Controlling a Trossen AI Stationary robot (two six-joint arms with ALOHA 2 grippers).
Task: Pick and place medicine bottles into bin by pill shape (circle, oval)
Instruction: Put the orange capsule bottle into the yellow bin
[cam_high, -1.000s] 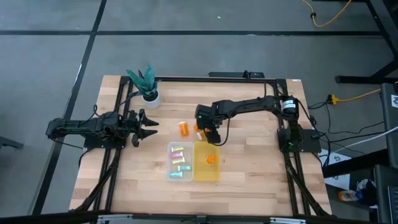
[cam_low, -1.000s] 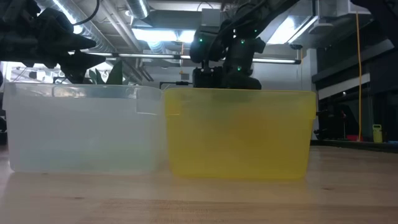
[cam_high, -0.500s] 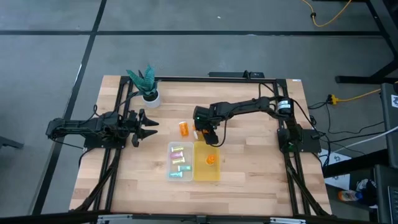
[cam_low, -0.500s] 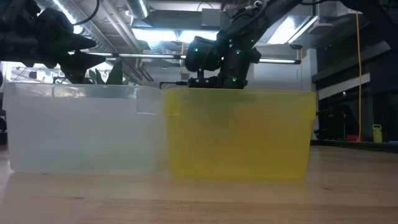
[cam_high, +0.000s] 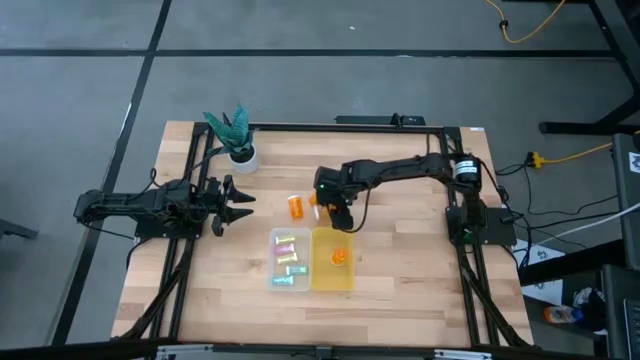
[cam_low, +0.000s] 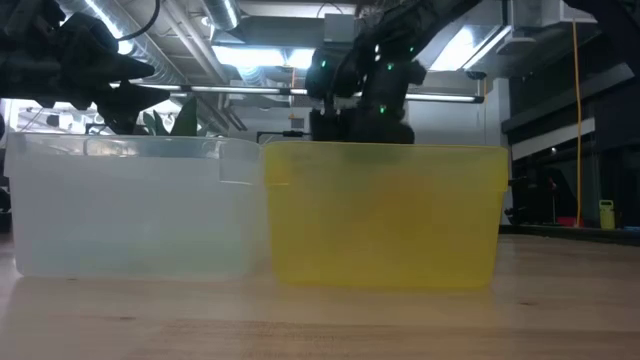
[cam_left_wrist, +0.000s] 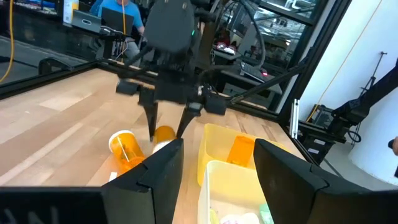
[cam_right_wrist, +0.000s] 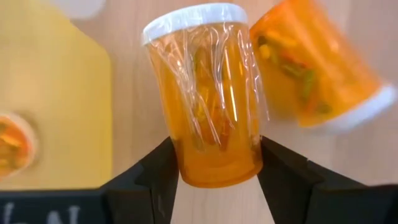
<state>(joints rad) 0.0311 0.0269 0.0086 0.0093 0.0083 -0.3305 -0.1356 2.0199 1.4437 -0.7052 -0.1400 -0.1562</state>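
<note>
My right gripper (cam_high: 335, 208) points down at the table's middle, just behind the yellow bin (cam_high: 322, 278), shut on an orange medicine bottle with a white cap (cam_right_wrist: 208, 93). A second orange bottle (cam_high: 297, 207) lies on its side on the table beside it and also shows in the right wrist view (cam_right_wrist: 323, 68). A third orange bottle (cam_high: 340, 257) lies in the yellow bin. Several pastel vials (cam_high: 288, 257) lie in the clear bin (cam_high: 274, 275). My left gripper (cam_high: 240, 205) waits open and empty at the table's left. My right gripper pinches the orange bottle's body near its base end (cam_right_wrist: 214, 168) between its two fingers (cam_right_wrist: 155, 180), one on each side. The fingers come from above, pointing down, and lie across the bottle. The bottle lies level; I cannot tell whether it is off the table.
A white pot with a green plant (cam_high: 240, 148) stands at the far left. The two bins stand side by side near the front, clear on the left, yellow on the right (cam_low: 385, 215). Bare wood lies to the right of the bins and along the front edge.
My right gripper has tipped and swung a little toward the table's left, then come back upright to about where it was, over the orange bottles. My left arm has kept still.
</note>
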